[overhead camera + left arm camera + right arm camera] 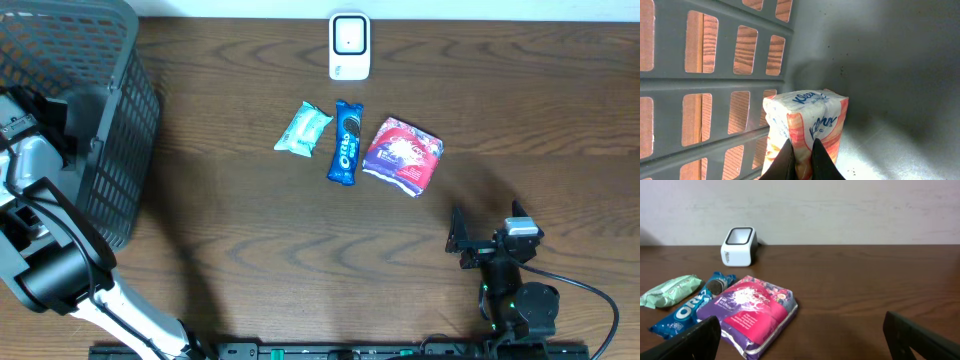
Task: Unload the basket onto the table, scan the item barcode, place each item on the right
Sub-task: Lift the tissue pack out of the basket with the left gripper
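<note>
**Left pincer has the tissues, down in the basket**

Left pincer (pixel 802 152) is pressed together on the near edge of the Kleenex pack (pixel 810 120), pinching its wrapper. The pack stands on the floor of the grey basket (pixel 740 80), close to the slotted wall. From overhead the basket (pixel 100 120) sits at the far left of the bench (pixel 250 250), and the pack itself is hidden from that view.

Over on the right, near side, the right pincer (pixel 801 337) is spread wide and holds nothing.

The white scanner (pixel 349 45) stands at the far edge, centre. In front of it is a row: a mint-green packet (pixel 303 129), an Oreo pack (pixel 346 143) and a purple pouch (pixel 402 153).
</note>
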Tool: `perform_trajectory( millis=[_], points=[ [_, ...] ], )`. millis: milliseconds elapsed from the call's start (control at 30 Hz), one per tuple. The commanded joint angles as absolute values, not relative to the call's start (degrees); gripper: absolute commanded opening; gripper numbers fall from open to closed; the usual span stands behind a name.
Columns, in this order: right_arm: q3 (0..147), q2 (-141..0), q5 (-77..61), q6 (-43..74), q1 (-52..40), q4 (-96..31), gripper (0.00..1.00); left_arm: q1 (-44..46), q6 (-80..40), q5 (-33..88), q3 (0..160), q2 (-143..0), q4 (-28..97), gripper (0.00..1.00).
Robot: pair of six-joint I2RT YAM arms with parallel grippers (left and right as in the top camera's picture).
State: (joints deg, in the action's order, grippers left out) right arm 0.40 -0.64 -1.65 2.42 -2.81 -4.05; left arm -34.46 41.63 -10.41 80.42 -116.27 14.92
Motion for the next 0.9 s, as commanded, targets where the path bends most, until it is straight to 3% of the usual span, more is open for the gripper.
perform_trajectory(
  millis=[0,233,367,600,733,867],
  points=[
    [0.32,-0.38,-1.61,3.16,-2.28,-4.29,0.99,-34.81,41.32,-9.02,80.47,-117.67,16.60,0.07],
    [0.32,-0.38,-1.58,3.16,-2.28,-4.29,0.99,-34.30,40.34,-8.97,80.49,-115.63,15.22,0.07],
    [0.32,-0.38,-1.61,3.16,-2.28,-4.29,0.99,-33.67,28.69,-7.84,80.49,-110.43,11.57,0.07],
    [0.32,-0.38,-1.61,3.16,-2.31,-4.29,0.99,-33.67,15.05,12.93,80.49,-97.51,5.21,0.07],
    [0.32,-0.38,-1.61,3.16,-2.28,-4.29,0.99,-33.67,0.49,23.07,80.49,-90.54,-0.97,0.07],
    [0.32,-0.38,-1.61,3.16,-2.28,-4.29,0.99,-32.25,-22.83,32.95,80.49,-85.49,-8.45,0.07]
  ],
)
